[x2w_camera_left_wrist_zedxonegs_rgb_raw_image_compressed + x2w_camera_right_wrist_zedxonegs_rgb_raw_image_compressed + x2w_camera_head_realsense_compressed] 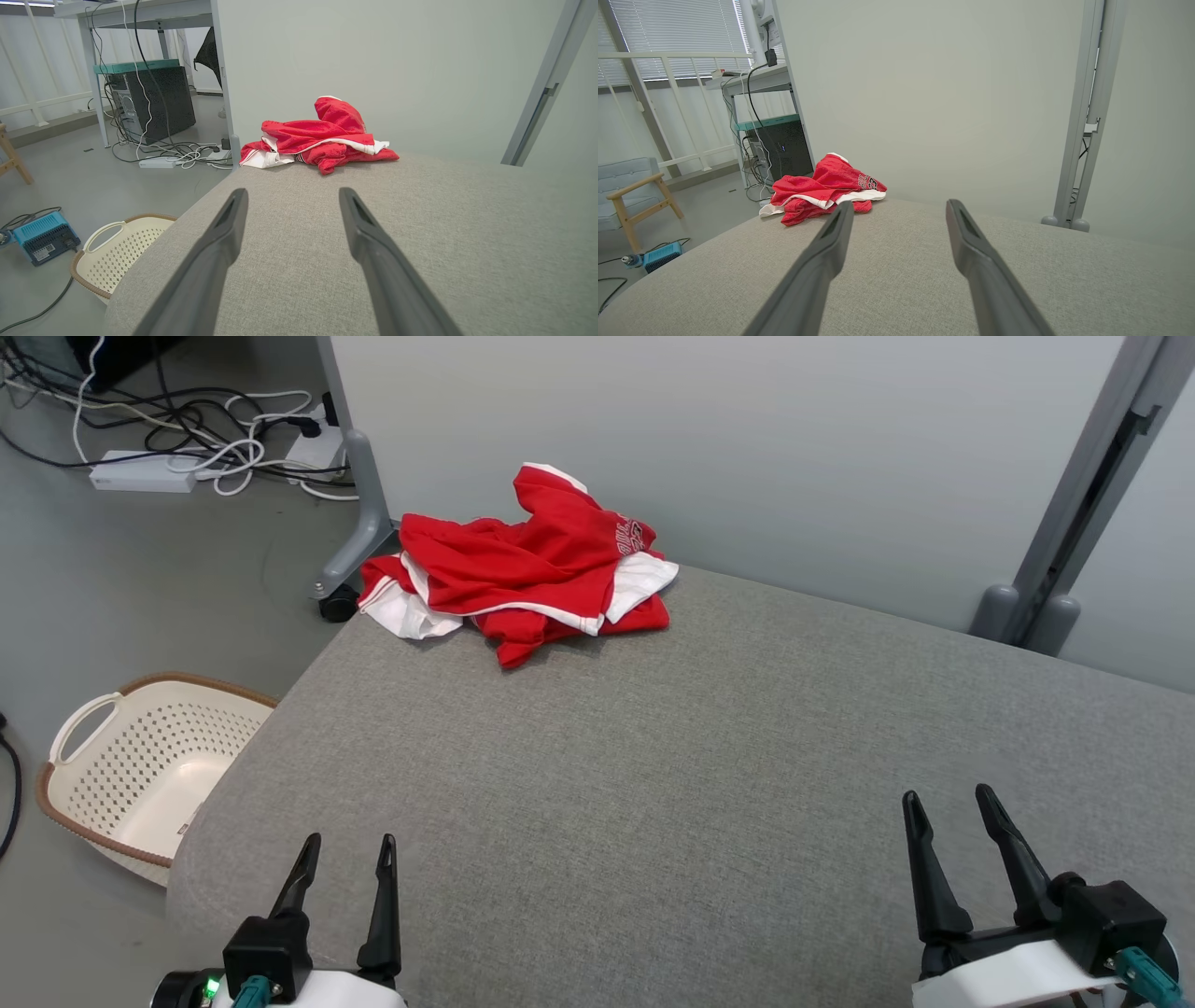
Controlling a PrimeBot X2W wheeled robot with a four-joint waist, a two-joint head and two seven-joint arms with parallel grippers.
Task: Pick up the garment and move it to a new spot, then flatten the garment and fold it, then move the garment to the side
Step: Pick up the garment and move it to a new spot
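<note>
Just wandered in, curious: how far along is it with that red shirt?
Nothing looks done: the garment lies crumpled far back on the grey surface. In hand: nothing; the left gripper and right gripper hang open, empty. Remaining: pick up, flatten, fold, move aside.

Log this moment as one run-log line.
stage: before pickup | garment: crumpled, far left corner of grey cushion | left end effector: open, empty | right end effector: open, empty

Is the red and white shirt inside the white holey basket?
No, the crumpled red and white garment lies on the grey fabric cushion, while the cream perforated plastic basket sits on the floor.
</note>
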